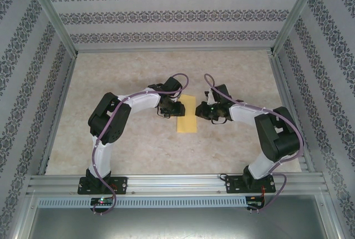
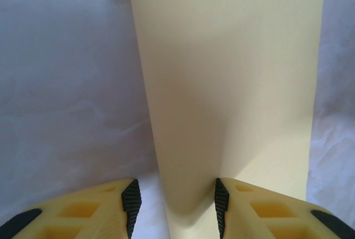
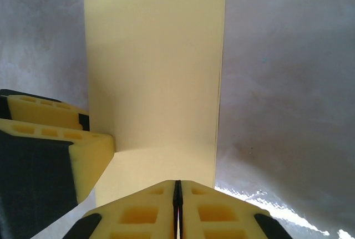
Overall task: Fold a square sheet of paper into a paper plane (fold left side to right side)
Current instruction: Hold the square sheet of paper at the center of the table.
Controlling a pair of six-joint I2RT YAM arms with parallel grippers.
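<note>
Patterned walls [image 1: 177,14] enclose a pale mottled table [image 1: 133,145]. At its middle the square sheet of paper [image 1: 186,113] lies flat as a narrow yellow strip, its long axis running straight away from the arm bases. The left gripper [image 1: 168,110] sits just beside the strip's left long edge and the right gripper [image 1: 206,111] near its right edge, so the paper lies between them. In each wrist view the strip stretches lengthwise ahead of the fingertips. The left fingers [image 2: 131,200] are spread, with paper in the gap but not pinched. The right fingers [image 3: 150,206] are pressed together over the paper, and I cannot tell whether a layer is caught. A left-to-right fold would probably fall to the left arm, which is nearer that edge
</note>
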